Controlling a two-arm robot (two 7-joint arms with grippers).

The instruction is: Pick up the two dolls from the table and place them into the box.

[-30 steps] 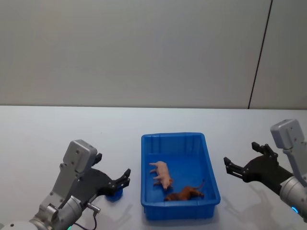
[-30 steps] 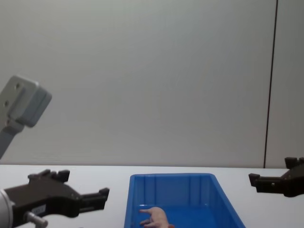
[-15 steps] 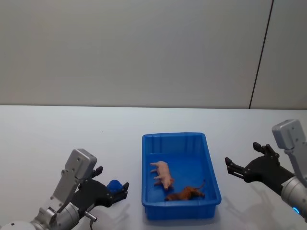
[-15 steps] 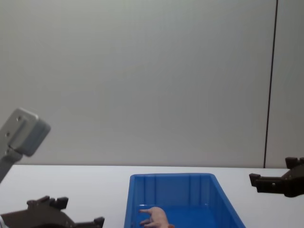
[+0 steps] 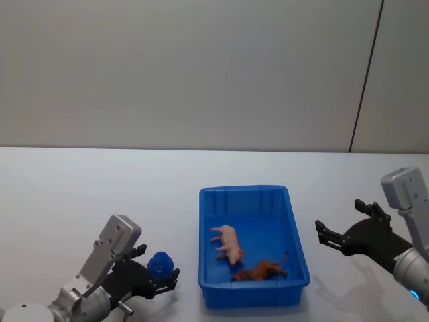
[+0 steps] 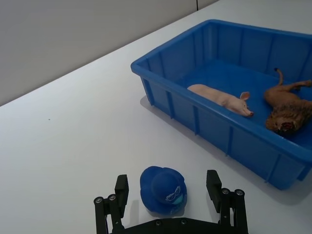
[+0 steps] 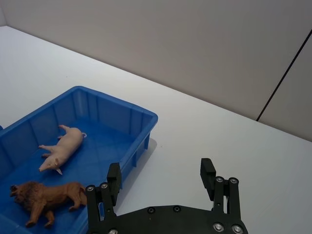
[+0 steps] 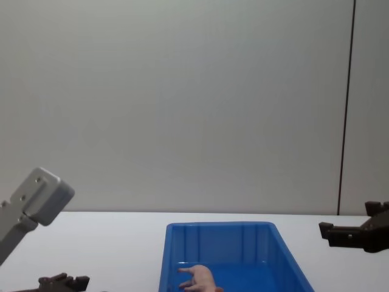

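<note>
No readable text, label, brand, number or sign is showing on any surface in these views.

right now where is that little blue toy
The little blue toy sits on the white table to the left of the blue box, between the open fingers of the left gripper, near the table's front edge.
</note>
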